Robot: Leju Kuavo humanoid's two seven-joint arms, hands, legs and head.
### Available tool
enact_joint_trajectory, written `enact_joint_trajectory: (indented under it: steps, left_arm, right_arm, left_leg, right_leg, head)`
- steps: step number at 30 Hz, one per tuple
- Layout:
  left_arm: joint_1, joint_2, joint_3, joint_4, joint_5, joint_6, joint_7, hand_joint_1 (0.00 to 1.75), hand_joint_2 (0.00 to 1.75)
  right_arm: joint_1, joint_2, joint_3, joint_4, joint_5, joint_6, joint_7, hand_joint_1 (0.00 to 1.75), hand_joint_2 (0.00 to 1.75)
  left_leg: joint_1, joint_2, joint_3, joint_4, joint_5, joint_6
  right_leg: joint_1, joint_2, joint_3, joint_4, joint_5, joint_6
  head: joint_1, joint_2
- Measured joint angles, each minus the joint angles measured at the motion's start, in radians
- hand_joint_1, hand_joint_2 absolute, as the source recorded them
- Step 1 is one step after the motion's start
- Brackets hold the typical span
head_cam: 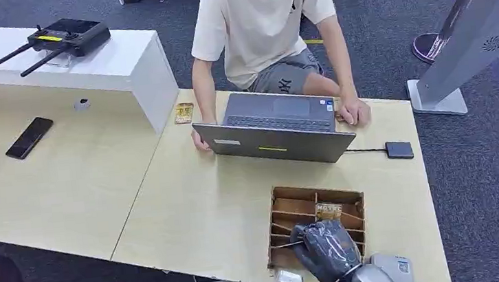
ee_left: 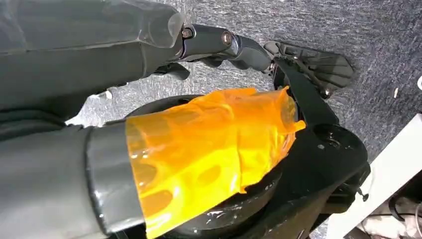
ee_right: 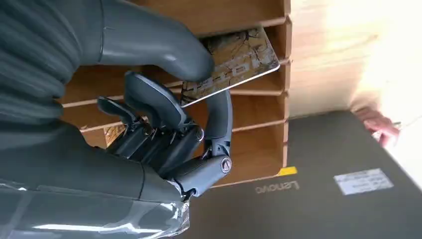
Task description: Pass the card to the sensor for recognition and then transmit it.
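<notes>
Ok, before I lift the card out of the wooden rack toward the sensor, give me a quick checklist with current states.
1. Card held: ok. The right robot hand pinches the card between thumb and a finger.
2. Card free of the wooden rack: not ok. Part of it looks to be still between the dividers.
3. Grip depth: cannot tell. The thumb hides the card's near end.
4. Path to the sensor: ok. The laptop stands to the left of the way from rack to sensor.
5. Person's hand: not ok. It rests at the laptop, near the sensor cable.
6. Left robot hand: ok. It hangs over the floor, away from the table.
</notes>
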Motion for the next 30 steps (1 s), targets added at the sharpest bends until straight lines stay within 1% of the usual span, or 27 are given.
enact_joint_trajectory:
  steps: [4,8,10,12,13,14,16,18,19,20,21,26,30]
  left_arm:
    - [0.000,-0.002,0.000,0.000,0.008,0.000,-0.006,0.00,0.00]
    - [0.000,-0.003,0.002,0.000,0.019,-0.001,-0.011,0.00,0.00]
    - [0.000,-0.003,0.003,0.000,0.026,-0.002,-0.012,0.00,0.00]
    - [0.001,-0.003,0.005,0.000,0.030,-0.002,-0.013,0.00,0.00]
    - [0.001,-0.003,0.006,0.000,0.032,-0.003,-0.013,0.00,0.00]
    - [0.001,-0.003,0.007,0.000,0.037,-0.004,-0.013,0.00,0.00]
    - [0.001,-0.003,0.011,0.000,0.042,-0.006,-0.014,0.00,0.00]
    - [0.002,-0.003,0.018,0.000,0.046,-0.008,-0.015,0.00,0.00]
    - [0.002,-0.003,0.019,0.000,0.048,-0.008,-0.016,0.00,0.00]
    - [0.002,-0.003,0.021,0.000,0.049,-0.008,-0.017,0.00,0.00]
    - [0.002,-0.003,0.022,0.000,0.051,-0.008,-0.018,0.00,0.00]
    - [0.007,-0.005,0.024,0.000,0.052,-0.008,-0.032,0.00,0.00]
    - [0.015,-0.015,0.023,0.000,0.042,-0.001,-0.050,0.00,0.00]
  right_arm:
    - [-0.001,0.009,-0.044,-0.061,-0.099,0.056,0.010,1.75,1.75]
    - [-0.010,0.021,-0.108,-0.131,-0.260,0.127,0.011,1.73,1.75]
    - [-0.020,0.026,-0.142,-0.160,-0.322,0.152,0.015,1.75,1.75]
    - [-0.029,0.029,-0.171,-0.184,-0.378,0.176,0.018,1.71,1.75]
    - [-0.034,0.030,-0.183,-0.193,-0.408,0.190,0.018,1.71,1.75]
    - [-0.039,0.031,-0.197,-0.201,-0.445,0.205,0.018,1.75,1.75]
    - [-0.051,0.031,-0.222,-0.213,-0.498,0.226,0.016,1.75,1.75]
    - [-0.063,0.031,-0.245,-0.223,-0.537,0.241,0.008,1.75,1.75]
    - [-0.067,0.031,-0.253,-0.227,-0.551,0.244,0.004,1.71,1.75]
    - [-0.071,0.031,-0.261,-0.231,-0.566,0.248,0.000,1.75,1.75]
    - [-0.073,0.031,-0.269,-0.235,-0.582,0.250,-0.003,1.75,1.75]
    - [-0.083,0.033,-0.301,-0.264,-0.635,0.247,-0.036,1.75,1.75]
    - [-0.101,0.051,-0.318,-0.290,-0.670,0.243,-0.059,1.75,1.75]
  left_leg:
    - [0.000,0.000,0.000,0.000,0.000,0.000]
    - [0.000,0.000,0.000,0.000,0.000,0.000]
    - [0.000,0.000,0.000,0.000,0.000,0.000]
    - [0.000,0.000,0.000,0.000,0.000,0.000]
    - [0.000,0.000,0.000,0.000,0.000,0.000]
    - [0.000,0.000,0.000,0.000,0.000,0.000]
    - [0.000,0.000,0.000,0.000,0.000,0.000]
    - [0.000,0.000,0.000,0.000,0.000,0.000]
    - [0.000,0.000,0.000,0.000,0.000,0.000]
    - [0.000,0.000,0.000,0.000,0.000,0.000]
    - [0.000,0.000,0.000,0.000,0.000,0.000]
    - [0.000,0.000,0.000,0.000,0.000,0.000]
    - [0.000,0.000,0.000,0.000,0.000,0.000]
  right_leg:
    - [0.000,0.000,0.000,0.000,0.000,0.000]
    - [0.000,0.000,0.000,0.000,0.000,0.000]
    - [0.000,0.000,0.000,0.000,0.000,0.000]
    - [0.000,0.000,0.000,0.000,0.000,0.000]
    - [0.000,0.000,0.000,0.000,0.000,0.000]
    - [0.000,0.000,0.000,0.000,0.000,0.000]
    - [0.000,0.000,0.000,0.000,0.000,0.000]
    - [0.000,0.000,0.000,0.000,0.000,0.000]
    - [0.000,0.000,0.000,0.000,0.000,0.000]
    - [0.000,0.000,0.000,0.000,0.000,0.000]
    - [0.000,0.000,0.000,0.000,0.000,0.000]
    - [0.000,0.000,0.000,0.000,0.000,0.000]
    - [0.000,0.000,0.000,0.000,0.000,0.000]
  head:
    - [0.000,0.000]
    - [0.000,0.000]
    - [0.000,0.000]
    - [0.000,0.000]
    - [0.000,0.000]
    - [0.000,0.000]
    - [0.000,0.000]
    - [0.000,0.000]
    - [0.000,0.000]
    - [0.000,0.000]
    - [0.000,0.000]
    - [0.000,0.000]
    - [0.000,0.000]
